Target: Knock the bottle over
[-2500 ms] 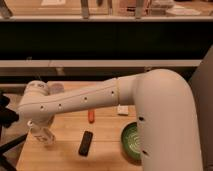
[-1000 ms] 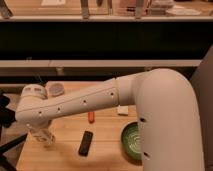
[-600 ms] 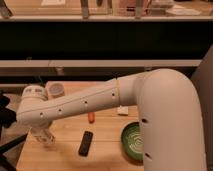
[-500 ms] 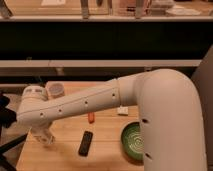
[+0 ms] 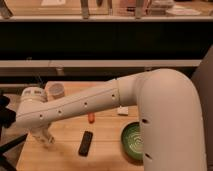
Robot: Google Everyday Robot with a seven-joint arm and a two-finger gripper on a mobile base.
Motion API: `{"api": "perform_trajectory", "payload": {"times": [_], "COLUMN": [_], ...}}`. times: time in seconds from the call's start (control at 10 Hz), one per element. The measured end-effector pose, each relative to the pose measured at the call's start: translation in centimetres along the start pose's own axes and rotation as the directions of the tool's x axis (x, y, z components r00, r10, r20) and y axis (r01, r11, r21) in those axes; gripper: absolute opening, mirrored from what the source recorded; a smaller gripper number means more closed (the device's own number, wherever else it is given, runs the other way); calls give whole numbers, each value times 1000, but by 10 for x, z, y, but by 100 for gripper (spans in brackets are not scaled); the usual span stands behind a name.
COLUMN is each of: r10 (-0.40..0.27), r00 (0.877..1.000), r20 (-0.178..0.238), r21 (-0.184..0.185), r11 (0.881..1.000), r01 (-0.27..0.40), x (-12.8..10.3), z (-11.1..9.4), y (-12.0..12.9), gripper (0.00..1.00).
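Bottle is not clearly visible; it is probably the clear container at the worktop's (image 5: 107, 150) far-left corner. Push sideways near its cap, low force. Pincer's spread cannot be told.

Warm, dim indoor light falls from above: the white arm (image 5: 100, 102) is brightest along its top and shades to grey underneath. The wooden surface (image 5: 107, 152) glows amber, with soft shadows under the arm and beside the dark remote (image 5: 85, 143). The shelf band behind is almost black. The claw (image 5: 44, 135) hangs below the wrist at the surface's left end, in the arm's shade. The whole view is soft and grainy; the green bowl (image 5: 131, 141) shows no glare.
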Motion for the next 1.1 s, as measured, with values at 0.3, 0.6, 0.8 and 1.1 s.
{"api": "perform_trajectory", "payload": {"times": [0.3, 0.6, 0.8, 1.1], "r10": [-12, -23, -30, -46], "r00": [1000, 1000, 999, 999], "r20": [-6, -11, -15, -20], "r21": [11, 22, 30, 43], "r11": [1000, 999, 999, 998], "r01": [13, 23, 31, 47], "x": [-2, -4, -5, -10], "z": [1, 0, 0, 0], "y": [-3, -3, -5, -12], "gripper": [1, 1, 1, 1]}}
